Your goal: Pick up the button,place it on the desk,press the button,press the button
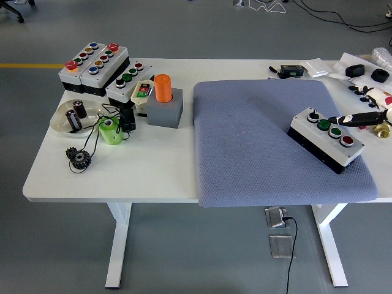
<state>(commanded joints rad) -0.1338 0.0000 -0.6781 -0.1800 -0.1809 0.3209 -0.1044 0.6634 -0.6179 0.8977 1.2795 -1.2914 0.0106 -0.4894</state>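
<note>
A white-topped button box [326, 138] with a black base lies slantwise on the grey-blue mat [257, 141] at the right of the table. It carries a black [313, 115], two green [324, 124] and a red button [347, 141] in a row. My right hand [358, 117] reaches in from the right edge, one black finger stretched out with its tip just above a green button, the others curled back. It holds nothing. My left arm is out of the picture.
Back left stand several more button boxes [93, 63], an orange cylinder [163, 87] in a grey block, a dish [63, 122] with batteries, a green cup [110, 130], black gears [78, 158] and cables. Small black and white items [355, 70] crowd the back right corner.
</note>
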